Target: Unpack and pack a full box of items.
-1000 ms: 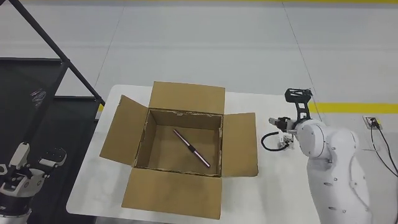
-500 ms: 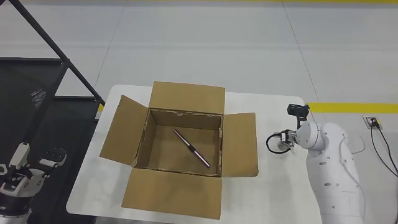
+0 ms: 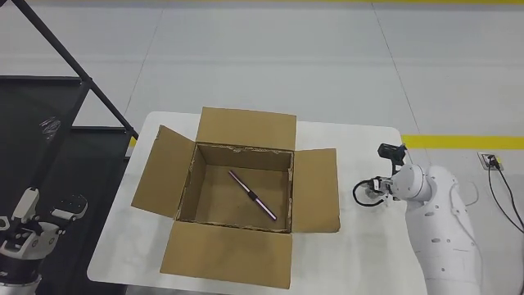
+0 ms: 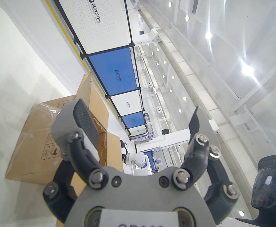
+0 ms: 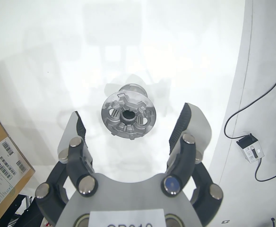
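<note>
Metal hub (image 5: 128, 118): on desk (image 5: 152, 36), just ahead of right claw (image 5: 132, 116), which is spread wide, gripping nothing. Cardboard box (image 3: 315, 190): flaps folded out, beside that claw; one rod (image 3: 251, 194) lying inside. Off-desk left claw (image 4: 138, 109): likewise spread, empty, box well beyond it.

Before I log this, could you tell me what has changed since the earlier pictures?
The right end effector moved down, beside the cardboard box, and hangs open over a metal hub on the table. The box, the pink rod inside it and the left end effector stayed put.
</note>
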